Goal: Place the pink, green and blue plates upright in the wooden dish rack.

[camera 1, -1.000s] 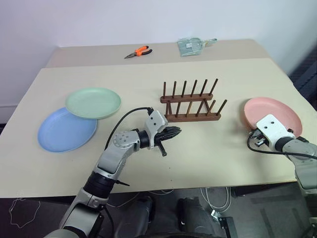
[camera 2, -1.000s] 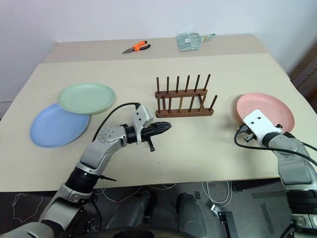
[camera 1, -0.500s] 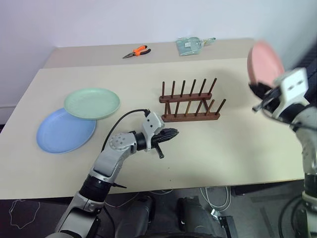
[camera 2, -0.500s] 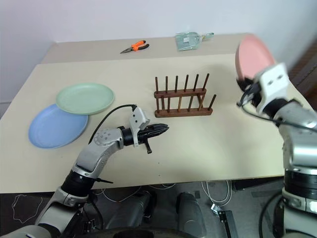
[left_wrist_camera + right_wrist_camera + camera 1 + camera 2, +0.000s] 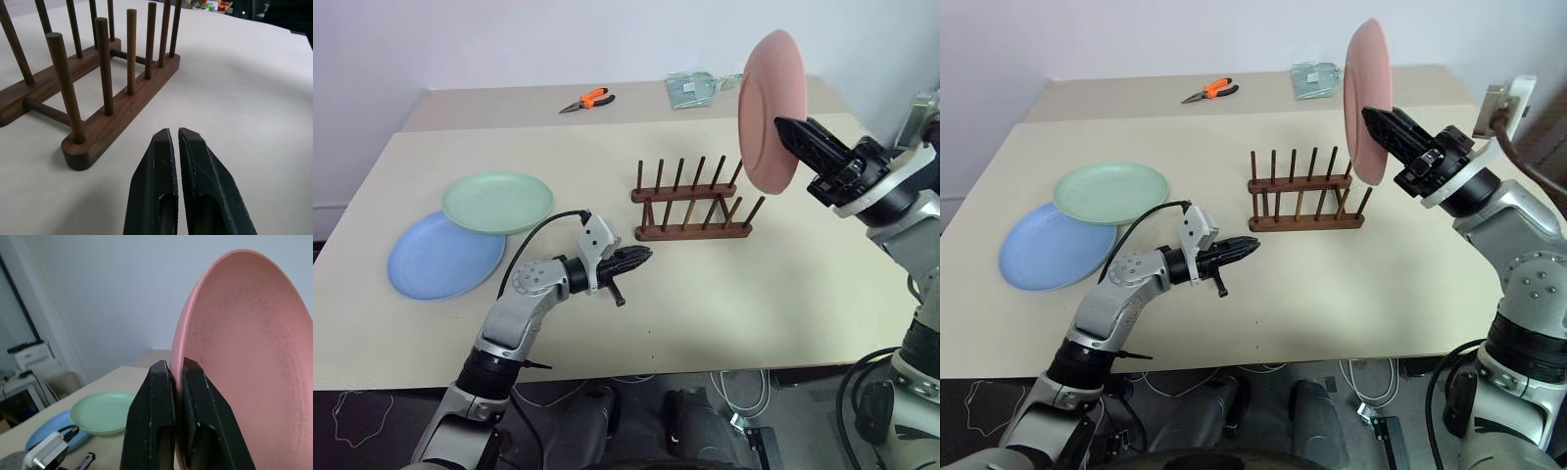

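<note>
Beige table [image 5: 783, 294] before white wall [image 5: 509, 39], perhaps bare.

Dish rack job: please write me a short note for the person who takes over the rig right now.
Right claw: shut on the pink plate, holding it on edge in the air above the right end of the wooden dish rack.
Left claw: shut, holding nothing, just above the table in front of the rack.
Green plate lies partly on the blue plate, at the table's left.
Done: pink plate picked up. No plate is in the rack.
Left: slot the pink plate, then green and blue.
</note>
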Available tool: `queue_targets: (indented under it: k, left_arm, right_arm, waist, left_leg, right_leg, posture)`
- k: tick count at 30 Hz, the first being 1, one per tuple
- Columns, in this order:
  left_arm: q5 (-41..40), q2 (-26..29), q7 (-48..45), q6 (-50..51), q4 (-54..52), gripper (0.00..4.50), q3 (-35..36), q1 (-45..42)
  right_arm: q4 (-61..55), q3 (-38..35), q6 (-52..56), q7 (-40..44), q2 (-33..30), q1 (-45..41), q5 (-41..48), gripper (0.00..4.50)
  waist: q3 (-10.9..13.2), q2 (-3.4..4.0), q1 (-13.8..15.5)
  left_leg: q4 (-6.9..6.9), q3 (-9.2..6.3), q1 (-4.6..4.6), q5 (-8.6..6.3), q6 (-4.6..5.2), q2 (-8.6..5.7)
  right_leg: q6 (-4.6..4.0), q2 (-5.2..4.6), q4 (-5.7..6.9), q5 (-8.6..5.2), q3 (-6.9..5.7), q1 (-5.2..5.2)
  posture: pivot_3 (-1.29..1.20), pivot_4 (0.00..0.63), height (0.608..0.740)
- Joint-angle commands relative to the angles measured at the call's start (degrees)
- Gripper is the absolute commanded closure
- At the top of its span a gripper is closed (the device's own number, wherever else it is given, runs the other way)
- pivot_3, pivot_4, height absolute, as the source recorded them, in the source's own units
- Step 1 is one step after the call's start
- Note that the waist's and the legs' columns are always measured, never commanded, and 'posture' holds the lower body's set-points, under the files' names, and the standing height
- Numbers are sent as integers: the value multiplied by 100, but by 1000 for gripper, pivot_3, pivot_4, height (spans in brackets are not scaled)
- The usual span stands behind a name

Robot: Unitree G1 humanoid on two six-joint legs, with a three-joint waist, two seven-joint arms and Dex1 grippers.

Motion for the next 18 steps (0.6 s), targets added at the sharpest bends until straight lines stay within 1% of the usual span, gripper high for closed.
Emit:
queue_targets:
  k: [1, 6, 9, 15, 16, 17, 18]
  left_arm:
    - [-113, -11, 26, 10, -232, 4299, 79, -3]
    - [-117, -11, 26, 15, -232, 4299, 64, -9]
    - [-114, -18, 30, 15, -220, 4299, 38, -28]
    - [-126, -18, 34, 16, -247, 4299, 29, -32]
    - [-127, -15, 35, 16, -255, 4299, 27, -29]
    - [-128, -11, 35, 17, -262, 4299, 23, -25]
    - [-128, -6, 35, 17, -264, 4299, 23, -24]
  right_arm:
    - [166, -52, -24, 70, 6, -250, 285, 4434]
    - [575, -37, 63, 125, 17, -407, 469, 4434]
    - [851, 153, 141, 279, 3, -402, 336, 4434]
    - [1472, 193, -63, 261, 108, -583, 90, 4434]
    - [1535, 194, -80, 288, 109, -599, 59, 3776]
    - [1579, 207, -116, 307, 105, -613, 2, 3491]
    - [1636, 229, -187, 303, 97, -643, -98, 3019]
  waist:
    - [0, 0, 0]
    - [0, 1, -4]
    - [0, 0, -4]
    - [0, 1, -5]
    - [0, 1, -5]
    - [0, 1, -6]
    - [0, 1, -6]
  left_leg:
    - [0, 0, -1, 0, 0, 0]
    - [-1, 0, -2, 0, 1, 0]
    - [-1, 0, -3, 0, 1, 0]
    - [-1, 1, -4, 1, 1, 0]
    - [-2, 1, -4, 1, 1, 0]
    - [-2, 1, -4, 1, 1, 0]
    - [-3, 1, -4, 1, 1, 0]
  right_leg:
    - [0, 0, 0, 0, 0, -1]
    - [0, 0, 0, 0, 0, -3]
    - [0, 0, 0, 0, 0, -3]
    - [0, 1, 0, 0, 0, -4]
    - [0, 0, 0, 1, 0, -5]
    - [0, 1, 0, 1, 0, -5]
    - [0, 1, 0, 1, 0, -6]
  posture:
    - [0, 150, 729]
    - [0, 150, 729]
    - [0, 150, 729]
    - [0, 150, 729]
    - [0, 150, 729]
    - [0, 150, 729]
    - [0, 150, 729]
